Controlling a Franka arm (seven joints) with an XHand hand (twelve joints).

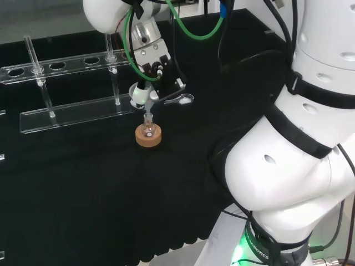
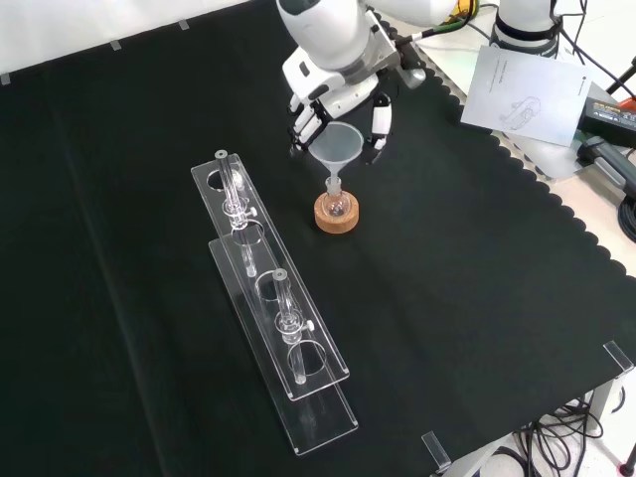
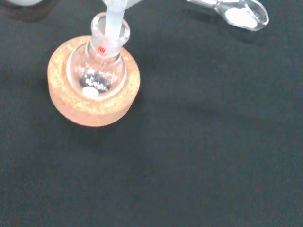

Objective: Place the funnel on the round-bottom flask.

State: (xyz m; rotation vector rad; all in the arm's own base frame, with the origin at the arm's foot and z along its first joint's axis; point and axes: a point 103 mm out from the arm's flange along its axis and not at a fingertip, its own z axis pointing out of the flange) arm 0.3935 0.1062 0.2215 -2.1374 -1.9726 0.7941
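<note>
A small round-bottom flask (image 1: 148, 130) (image 2: 336, 205) (image 3: 97, 71) sits in a cork ring (image 1: 148, 138) (image 2: 337, 218) (image 3: 92, 106) on the black cloth. A clear funnel (image 1: 140, 93) (image 2: 338, 146) stands upright over it, its stem (image 3: 111, 23) inside the flask's neck. The hand (image 1: 151, 60) (image 2: 336, 91) hangs just above and behind the funnel. Its fingers (image 2: 304, 123) and thumb (image 2: 381, 121) point down on either side of the cone, fairly straight, with a small gap at the thumb side.
A long clear tube rack (image 1: 72, 113) (image 2: 278, 308) with upright glass tubes stands left of the flask in both wide views. A clear spoon-shaped piece (image 1: 186, 100) (image 3: 241, 14) shows close beside the hand. Papers (image 2: 527, 89) lie off the cloth's far corner.
</note>
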